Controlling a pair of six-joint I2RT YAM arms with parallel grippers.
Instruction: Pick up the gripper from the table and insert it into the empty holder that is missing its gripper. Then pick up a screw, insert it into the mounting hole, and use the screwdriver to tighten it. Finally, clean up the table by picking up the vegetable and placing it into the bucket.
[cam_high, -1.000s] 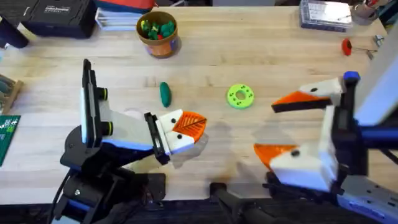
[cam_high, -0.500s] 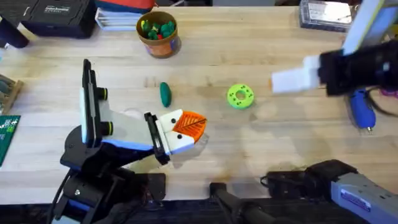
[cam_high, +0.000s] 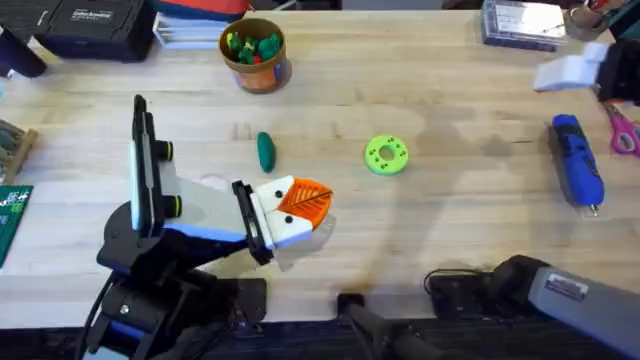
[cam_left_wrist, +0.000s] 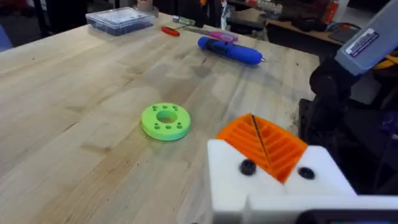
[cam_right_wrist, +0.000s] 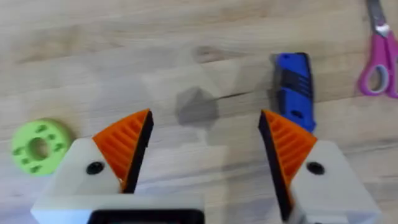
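Right arm moved off; blue screwdriver (cam_high: 577, 158) lies flat.

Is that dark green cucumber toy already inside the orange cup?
No, the cucumber lies on the table, apart from the cup.

The screwdriver (cam_right_wrist: 293, 87) lay on the table (cam_high: 440, 230) just beyond the right gripper (cam_right_wrist: 205, 146), off its right finger; the ring (cam_right_wrist: 37, 146) sat beside its left finger; scissors (cam_right_wrist: 378, 62) lay farther right, perhaps partly off view; the vegetable (cam_high: 266, 151) lay just ahead of the left gripper (cam_high: 300, 210), the bucket (cam_high: 254, 55) well beyond it.
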